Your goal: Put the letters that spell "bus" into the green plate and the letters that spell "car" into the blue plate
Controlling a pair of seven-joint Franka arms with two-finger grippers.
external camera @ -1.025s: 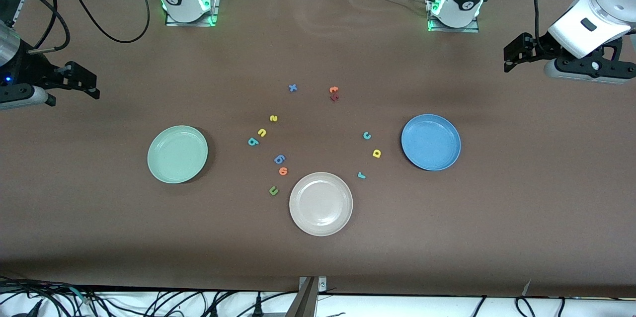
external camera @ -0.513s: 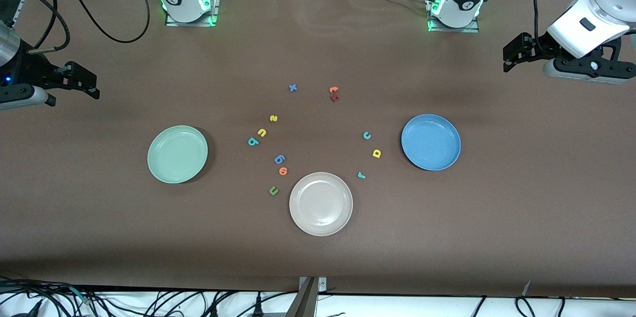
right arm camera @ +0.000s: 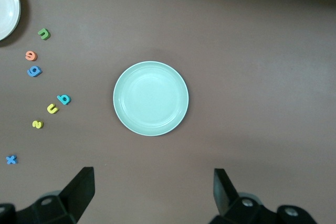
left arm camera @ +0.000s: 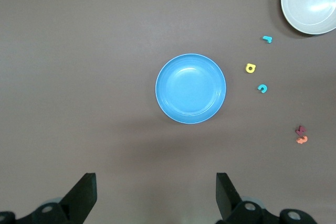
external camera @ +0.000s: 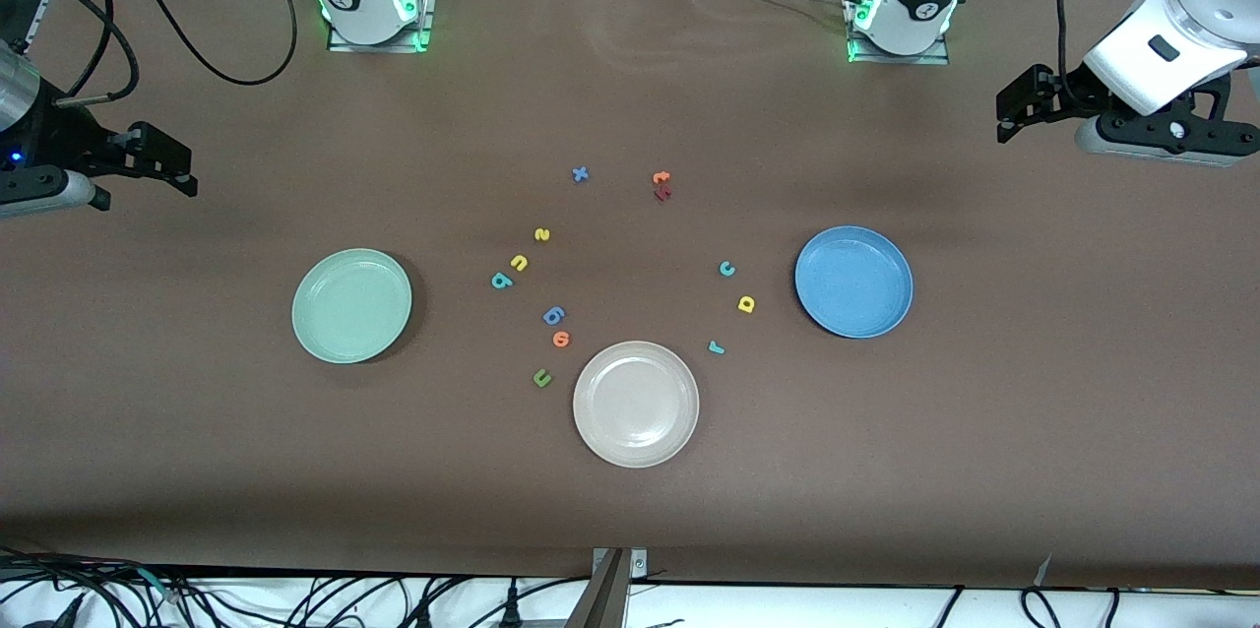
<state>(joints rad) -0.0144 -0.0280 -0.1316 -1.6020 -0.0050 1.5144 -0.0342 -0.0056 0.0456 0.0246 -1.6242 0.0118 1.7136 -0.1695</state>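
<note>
Meanwhile, both arms wait. The left gripper [left arm camera: 155, 195] hangs spread over bare table near the blue plate [external camera: 853, 281]. The right gripper [right arm camera: 153, 192], also spread, hangs near the green plate [external camera: 351, 305].

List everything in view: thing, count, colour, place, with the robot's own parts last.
green plate: 1, pale mint, empty, toward the right arm's end.
blue plate: 1, medium blue, empty, toward the left arm's end.
beige plate: 1, off-white, empty, nearest the front camera, between the other two.
"bus" letters: 3, teal b, yellow u, yellow s, on the table beside the green plate.
"car" letters: 3, teal c, yellow a, teal r, beside the blue plate.
other letters: 6, blue x, orange t touching a dark red one, blue and orange rounded ones, dark green u.
left end effector: open, waiting above the table by the blue plate.
right end effector: open, waiting above the table by the green plate.
</note>
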